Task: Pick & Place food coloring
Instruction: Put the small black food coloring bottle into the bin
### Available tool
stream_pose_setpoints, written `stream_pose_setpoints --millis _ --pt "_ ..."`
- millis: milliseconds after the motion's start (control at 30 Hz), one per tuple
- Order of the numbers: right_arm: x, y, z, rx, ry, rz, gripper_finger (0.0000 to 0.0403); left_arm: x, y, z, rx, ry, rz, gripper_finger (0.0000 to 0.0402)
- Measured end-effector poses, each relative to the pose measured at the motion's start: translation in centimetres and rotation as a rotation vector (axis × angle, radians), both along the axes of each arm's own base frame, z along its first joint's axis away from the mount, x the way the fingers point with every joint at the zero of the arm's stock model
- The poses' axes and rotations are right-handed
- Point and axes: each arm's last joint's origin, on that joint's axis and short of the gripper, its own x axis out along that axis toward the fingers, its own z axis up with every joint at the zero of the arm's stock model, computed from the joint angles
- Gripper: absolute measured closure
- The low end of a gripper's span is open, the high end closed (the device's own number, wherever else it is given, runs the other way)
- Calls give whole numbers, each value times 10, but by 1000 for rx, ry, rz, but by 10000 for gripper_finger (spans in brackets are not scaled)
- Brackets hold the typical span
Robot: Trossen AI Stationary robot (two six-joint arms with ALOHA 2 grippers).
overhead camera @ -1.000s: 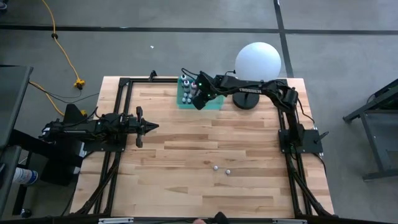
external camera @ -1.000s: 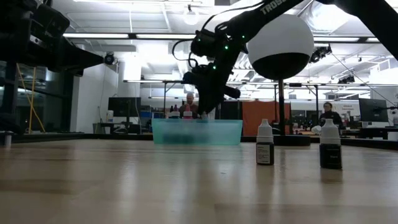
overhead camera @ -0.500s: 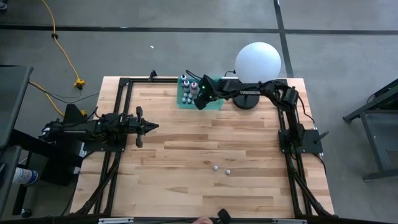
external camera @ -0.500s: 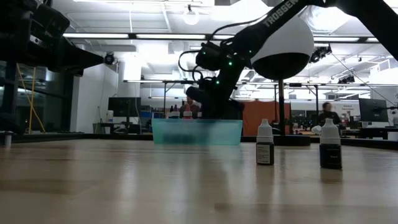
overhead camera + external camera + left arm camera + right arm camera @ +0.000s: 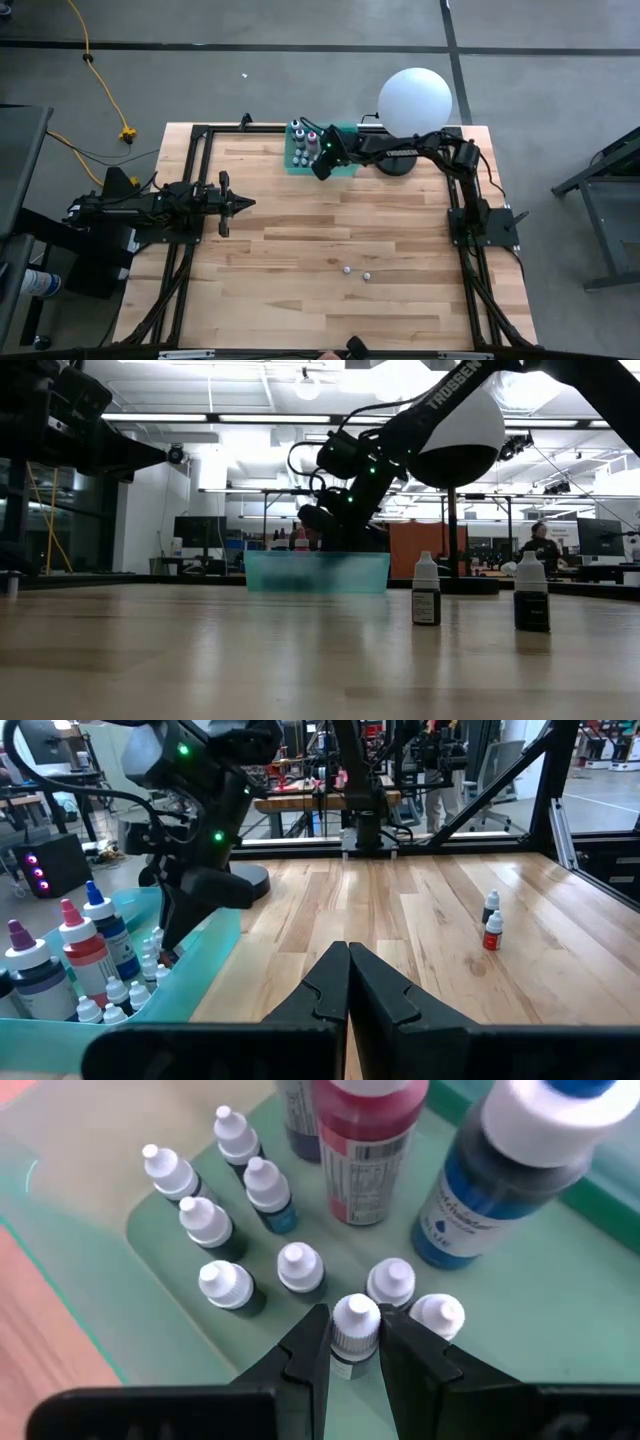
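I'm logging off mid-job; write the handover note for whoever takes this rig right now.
Right gripper: jaws closed on a small bottle, down inside the teal tray at the table's far edge.
Left gripper: shut, empty, parked at the table's left side.
Done: many small bottles and four bigger ones stand in the tray.
Left: release this bottle, then fetch the two bottles standing on the wood near the front.
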Motion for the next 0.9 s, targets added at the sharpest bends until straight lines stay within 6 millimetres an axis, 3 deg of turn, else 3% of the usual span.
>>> stream_pose_setpoints --millis 267,633,900 --pt "-4 2 -13 -31 -27 14 334 0 0 0 0 0 0 401" --pt "-5 2 -14 -38 -18 39 333 0 0 0 0 0 0 401" --pt "-5 2 -14 -33 -20 39 296 0 0 0 0 0 0 401"
